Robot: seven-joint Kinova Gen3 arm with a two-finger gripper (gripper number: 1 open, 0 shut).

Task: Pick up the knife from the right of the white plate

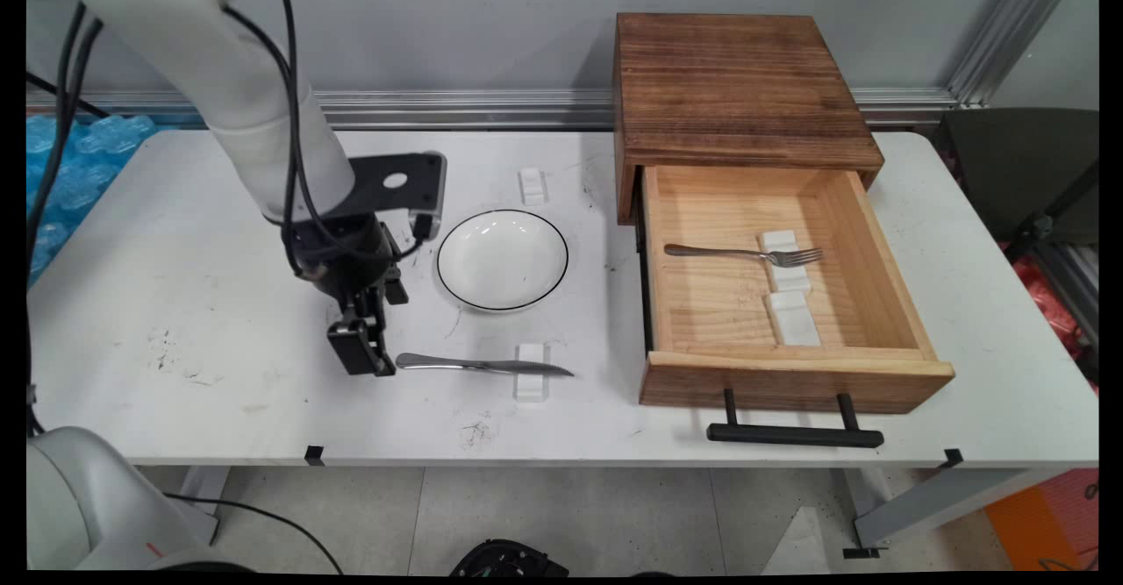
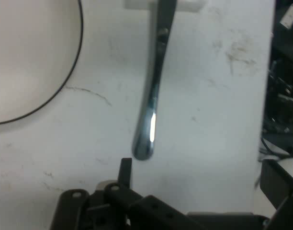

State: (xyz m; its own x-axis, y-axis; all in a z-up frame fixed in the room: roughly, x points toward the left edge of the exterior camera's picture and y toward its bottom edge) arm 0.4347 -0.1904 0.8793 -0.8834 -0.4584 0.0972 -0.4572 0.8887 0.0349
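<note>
The arm (image 1: 237, 103) was white, a thick smooth tube with rounded joints. Black cables (image 1: 289, 111) hung along it. A flat black bracket (image 1: 395, 183) with a pale round hole sat at the wrist. The gripper (image 1: 361, 348) below was black, its linkage (image 2: 137, 206) blocky and pinned with small round pivots.

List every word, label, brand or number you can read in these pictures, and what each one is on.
None: no readable text on the arm's link, plate, knife, wooden drawer box or fork.
</note>
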